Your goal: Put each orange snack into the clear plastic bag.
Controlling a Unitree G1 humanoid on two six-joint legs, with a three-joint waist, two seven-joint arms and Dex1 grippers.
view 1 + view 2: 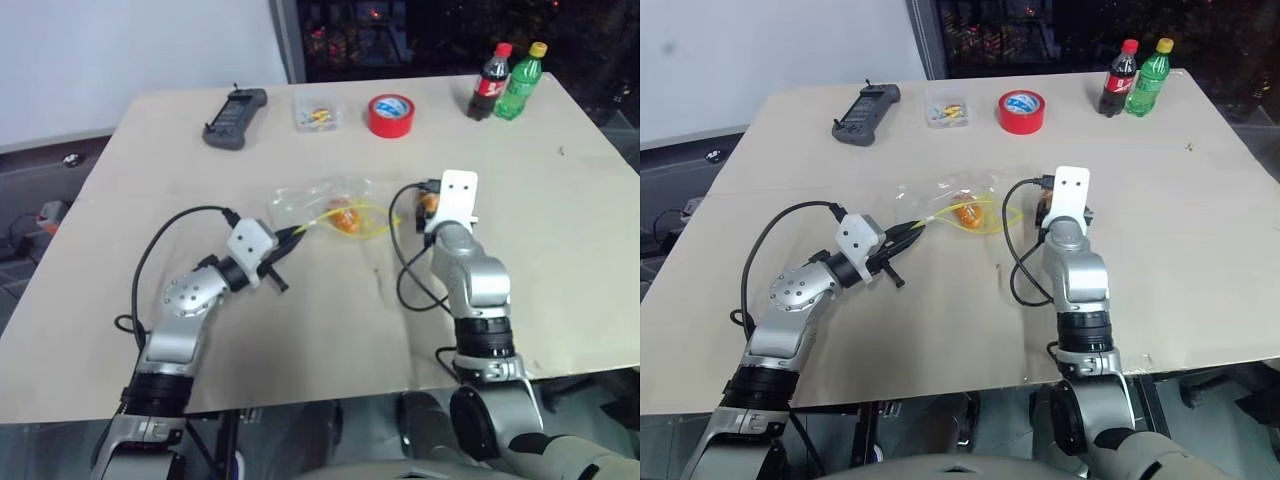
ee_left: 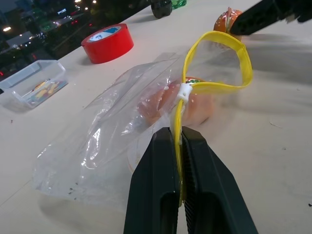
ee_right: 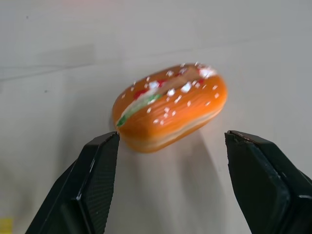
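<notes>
Centrally, the bench (image 1: pixel 560 250) is carrying everything. Across its middle the bag (image 1: pixel 322 203) is lying flat, its yellow seal strip looping open toward the right gripper (image 3: pixel 165 187). The left gripper (image 2: pixel 178 146) is pinching that strip, closed tight on it. Inside the bag one snack (image 1: pixel 343 217) is sitting. The right gripper is hovering with its fingers spread wide apart, gripping nothing, and the second snack (image 3: pixel 169 106) is resting on the bench just beyond its tips, beside the bag's mouth
</notes>
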